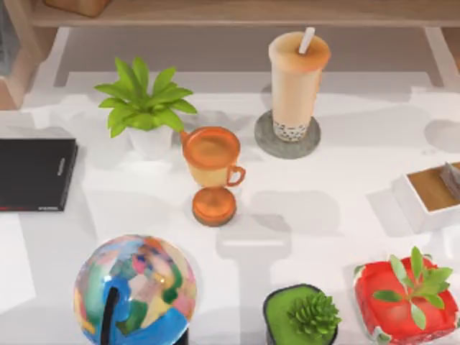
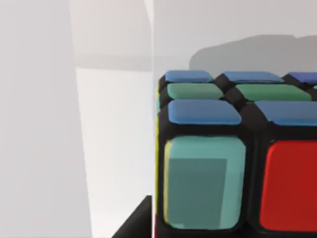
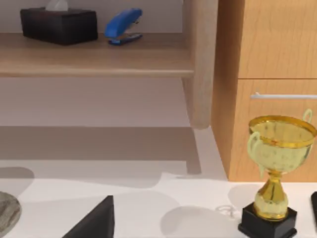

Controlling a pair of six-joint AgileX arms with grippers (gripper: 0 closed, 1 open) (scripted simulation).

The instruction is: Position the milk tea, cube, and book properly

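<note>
Beige-orange drink fills the milk tea (image 1: pixel 297 83), which stands upright on a round grey coaster (image 1: pixel 263 136) in the upper middle of the top view, its white straw poking out of the lid. By my reckoning that item is already placed.

Close before my left wrist camera sits the cube (image 2: pixel 237 153), filling the lower right of that frame with blue, green, teal and red stickers between black edges, on a pale surface beside a white upright panel. A dark corner at the bottom edge may be part of my left gripper, but I cannot tell whether that gripper is spread, clenched or holding the cube. My right wrist camera looks across the white table toward a wooden shelf and cabinet, with a gold trophy (image 3: pixel 276 168) at the lower right of its frame; I cannot tell the right gripper's state either.

I judge the cube to be the step in hand. The risks I see: closing off-centre on a sticker face so the cube twists or slips, or nudging it against the panel next to it. Carrying anything over the middle of the table is also chancy, since the orange goblet (image 1: pixel 210 169) and the leafy white-potted plant (image 1: pixel 144 108) stand near the milk tea, and a low sweep could tip that tall cup off its coaster. I cannot locate the teal book.
</note>
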